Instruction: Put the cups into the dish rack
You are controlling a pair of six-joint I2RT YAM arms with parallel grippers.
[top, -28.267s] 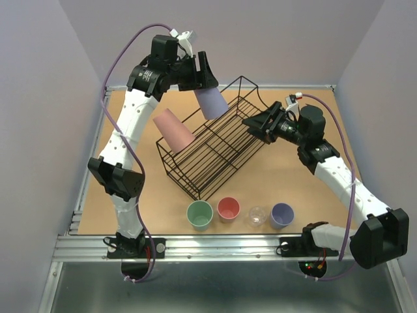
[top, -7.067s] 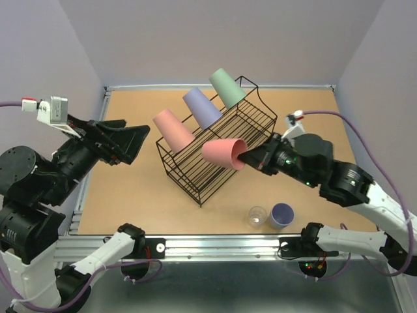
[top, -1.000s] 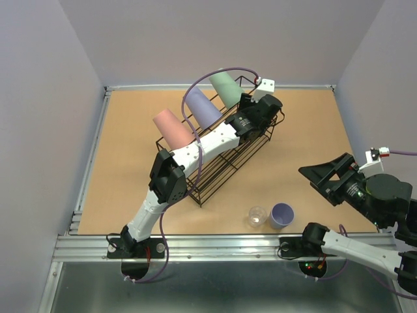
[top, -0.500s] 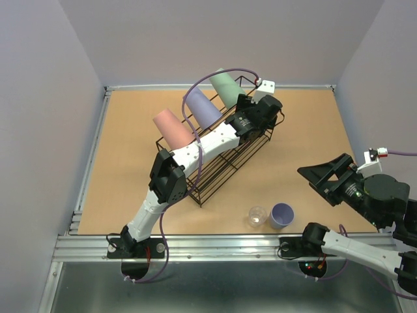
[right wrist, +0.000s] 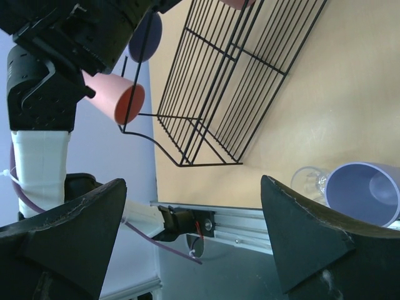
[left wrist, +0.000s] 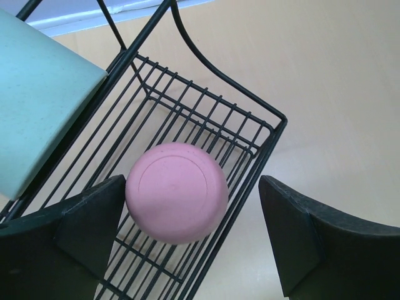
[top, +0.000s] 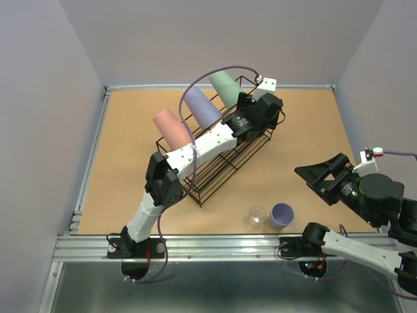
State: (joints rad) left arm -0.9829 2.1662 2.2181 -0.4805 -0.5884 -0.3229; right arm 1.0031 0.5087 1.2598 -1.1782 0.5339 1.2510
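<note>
Loading looks about two-thirds done to me: four of six cups are at the dish rack (top: 208,176). A large pink cup (top: 171,128), a large lavender cup (top: 203,109) and a large green cup (top: 226,89) lean mouth-down along its far side. A small pink cup (left wrist: 176,190) sits base-up on the rack's wire floor near the raised, curved end.

My left gripper (left wrist: 190,194) hangs over that cup with its jaws wide apart, not pinching it.

Left to load are a small lavender cup (top: 282,214) and a tiny clear cup (top: 258,216). They stand upright, just beside each other, on the tan table (top: 130,163) near its front edge.

My right gripper (top: 311,182) hovers near them with its jaws spread, holding nothing.

All the cups are smooth, tapered plastic tumblers, and the coloured ones are matte. The rack is thin black wire in a long grid.
</note>
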